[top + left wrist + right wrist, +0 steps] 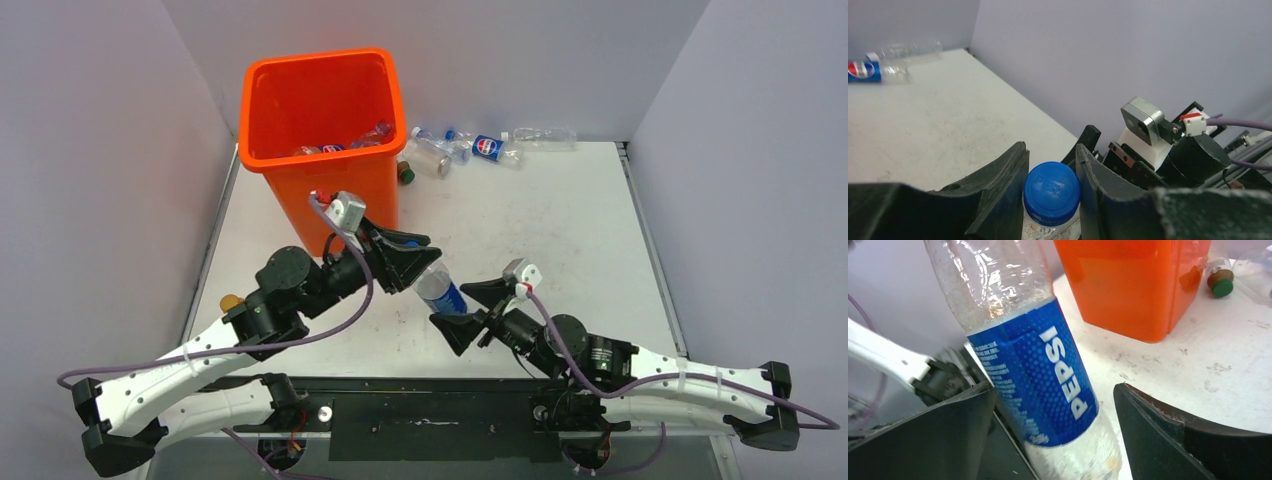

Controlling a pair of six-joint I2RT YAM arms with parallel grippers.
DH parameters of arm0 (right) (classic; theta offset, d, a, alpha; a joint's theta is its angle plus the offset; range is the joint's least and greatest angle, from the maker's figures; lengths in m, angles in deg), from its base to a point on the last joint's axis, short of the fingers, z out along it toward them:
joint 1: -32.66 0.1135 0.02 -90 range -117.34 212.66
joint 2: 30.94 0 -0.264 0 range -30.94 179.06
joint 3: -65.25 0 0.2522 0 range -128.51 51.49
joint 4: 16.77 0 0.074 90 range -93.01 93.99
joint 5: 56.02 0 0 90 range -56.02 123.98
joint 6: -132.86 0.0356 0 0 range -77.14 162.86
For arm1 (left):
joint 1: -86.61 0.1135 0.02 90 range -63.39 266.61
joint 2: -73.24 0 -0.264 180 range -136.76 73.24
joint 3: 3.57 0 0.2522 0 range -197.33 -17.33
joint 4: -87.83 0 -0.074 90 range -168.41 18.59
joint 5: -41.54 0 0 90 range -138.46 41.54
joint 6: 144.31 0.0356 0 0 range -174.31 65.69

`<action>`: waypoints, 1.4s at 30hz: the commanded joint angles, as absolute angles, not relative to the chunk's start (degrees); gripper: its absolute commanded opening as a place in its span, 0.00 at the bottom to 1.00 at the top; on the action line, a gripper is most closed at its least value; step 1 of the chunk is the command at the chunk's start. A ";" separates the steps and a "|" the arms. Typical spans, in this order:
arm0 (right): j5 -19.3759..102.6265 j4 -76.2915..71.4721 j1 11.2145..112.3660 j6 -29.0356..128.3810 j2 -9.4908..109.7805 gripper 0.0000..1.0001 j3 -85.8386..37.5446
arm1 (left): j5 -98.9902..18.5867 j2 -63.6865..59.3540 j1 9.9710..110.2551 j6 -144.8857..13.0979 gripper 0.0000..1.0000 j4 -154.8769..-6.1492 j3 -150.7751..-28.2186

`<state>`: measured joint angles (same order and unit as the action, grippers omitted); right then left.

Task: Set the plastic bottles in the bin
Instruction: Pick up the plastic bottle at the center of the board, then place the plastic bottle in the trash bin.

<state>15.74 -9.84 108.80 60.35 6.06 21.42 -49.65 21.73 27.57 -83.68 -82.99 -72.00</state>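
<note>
The left gripper (pixel 1052 172) pinches the blue-capped neck of a Pepsi bottle (pixel 1034 371), holding it tilted above the table (pixel 560 230), near the front of the bin (pixel 322 185). The right gripper (pixel 1053 405) is spread wide, a jaw on either side of the bottle's lower body, neither touching it. Several other bottles (pixel 487 147) lie at the table's far edge beside the bin, and a few show inside it
</note>
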 commanded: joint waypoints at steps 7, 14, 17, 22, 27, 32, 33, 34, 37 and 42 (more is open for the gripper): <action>15.22 -4.10 109.04 76.31 1.84 0.90 10.20 | -59.21 28.22 27.55 -62.65 0.00 -94.23 -80.47; 10.64 -6.22 109.00 71.80 -5.55 0.90 14.47 | -69.35 21.46 28.17 -36.55 0.00 -100.67 -94.34; 7.24 -8.27 108.93 69.35 -8.31 0.90 18.48 | -69.28 15.70 31.86 -32.26 0.00 -101.83 -100.79; 2.46 -7.05 108.95 67.54 -8.06 0.90 21.00 | -61.84 6.22 49.27 -49.72 0.00 -94.97 -111.85; -7.06 -6.53 108.94 71.32 -6.72 0.90 23.84 | -59.74 -2.46 60.33 -62.39 0.00 -92.27 -116.67; -16.83 -4.20 108.94 76.47 -5.40 0.90 26.91 | -59.30 -8.30 65.53 -69.32 0.00 -90.13 -116.87; -18.18 -4.15 108.95 77.43 -5.45 0.90 27.67 | -59.12 -9.24 66.32 -69.76 0.00 -89.94 -116.56; -19.51 -4.15 108.95 78.25 -5.59 0.90 28.53 | -59.35 -10.00 66.94 -70.04 0.00 -89.66 -116.17; -21.46 -4.09 108.88 79.32 -6.94 0.90 30.48 | -59.39 -12.38 68.77 -71.15 0.00 -88.23 -115.21; -21.77 -0.22 108.83 80.11 -9.95 0.90 31.15 | -58.75 -16.09 70.06 -71.99 0.00 -81.76 -114.80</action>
<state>-18.64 -2.05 108.78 78.30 -7.54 31.37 -60.12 -14.83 69.27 -69.65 -85.04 -114.21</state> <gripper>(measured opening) 0.897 0.342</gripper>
